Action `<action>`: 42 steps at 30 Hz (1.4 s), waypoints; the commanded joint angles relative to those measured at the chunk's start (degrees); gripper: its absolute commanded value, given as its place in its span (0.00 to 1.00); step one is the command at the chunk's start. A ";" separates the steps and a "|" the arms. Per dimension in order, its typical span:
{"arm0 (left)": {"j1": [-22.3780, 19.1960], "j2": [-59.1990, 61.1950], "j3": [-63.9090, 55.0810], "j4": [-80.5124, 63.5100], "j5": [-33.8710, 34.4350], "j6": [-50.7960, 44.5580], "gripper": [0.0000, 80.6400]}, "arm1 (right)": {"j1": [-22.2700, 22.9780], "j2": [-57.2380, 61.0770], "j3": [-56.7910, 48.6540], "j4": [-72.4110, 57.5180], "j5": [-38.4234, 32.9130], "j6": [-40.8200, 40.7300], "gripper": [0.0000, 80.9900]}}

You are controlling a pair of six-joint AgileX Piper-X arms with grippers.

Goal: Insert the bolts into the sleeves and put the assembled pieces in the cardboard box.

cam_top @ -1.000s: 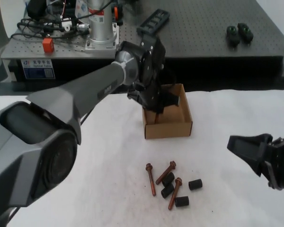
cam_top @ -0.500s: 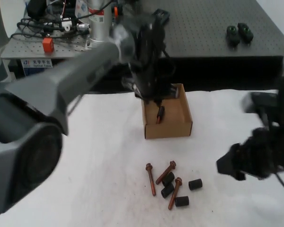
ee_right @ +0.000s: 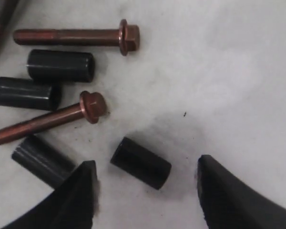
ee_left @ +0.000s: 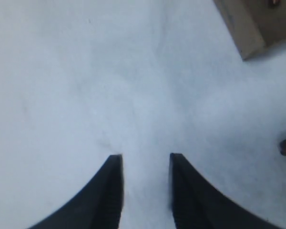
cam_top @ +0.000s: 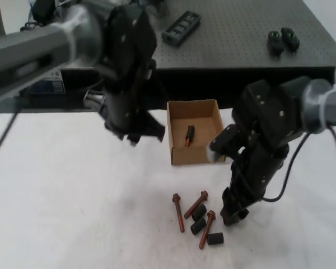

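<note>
Over the white cloth [cam_top: 56,213] at the left, the left gripper [cam_top: 135,133] hangs just beside the cardboard box [cam_top: 197,156]. Through its wrist camera I see its fingers parted, with nothing but bare cloth between them. Inside the box lies one assembled piece [cam_top: 189,134], a bolt seated in its dark sleeve, tilted against the floor of the box.

Nearer to me, in front of the box, sits the loose pile: three copper-coloured bolts [cam_top: 178,212] and dark sleeves [cam_top: 198,225] lying mixed together, some touching. At the pile's right edge the right gripper [ee_right: 145,166] is down close to the cloth. Its fingers are spread wide on either side of one lone sleeve [ee_right: 140,162], which lies a little apart from the rest, and neither finger touches it.

I judge the sleeves to be short, rigid, smooth-walled cylinders, light enough to skid or roll if one finger arrives first. I would close squarely across the curved wall at mid-length, leaving both bore ends clear. The bolts look stiff and heavier for their size, with a flanged head. I would hold one on the shank just below that head, so the threaded end stays free to enter a sleeve.
</note>
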 commanded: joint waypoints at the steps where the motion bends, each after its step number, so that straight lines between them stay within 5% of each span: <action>1: -0.17 -4.20 6.29 -4.52 0.42 -0.19 0.30 | 0.14 1.00 -0.94 0.56 1.01 -2.23 0.55; 14: -0.17 -12.35 17.07 -5.07 6.18 1.99 0.30 | 1.22 3.55 -0.94 -1.95 1.23 -3.01 0.35; 21: -0.17 -12.22 18.38 -5.40 13.16 4.91 0.30 | 1.46 3.55 -0.94 -1.08 4.98 -2.75 0.01; 28: -0.58 -10.95 19.23 -11.59 24.11 3.95 0.30 | 1.23 2.81 -0.80 -0.71 4.98 3.50 0.03; 37: -4.45 -1.32 16.91 -19.37 26.75 -6.09 0.31 | -2.26 -10.13 6.70 -4.60 0.66 13.53 0.03; 42: -5.31 6.32 11.28 -19.08 25.25 -9.46 0.42 | -2.64 -19.63 13.73 -4.65 0.66 16.64 0.03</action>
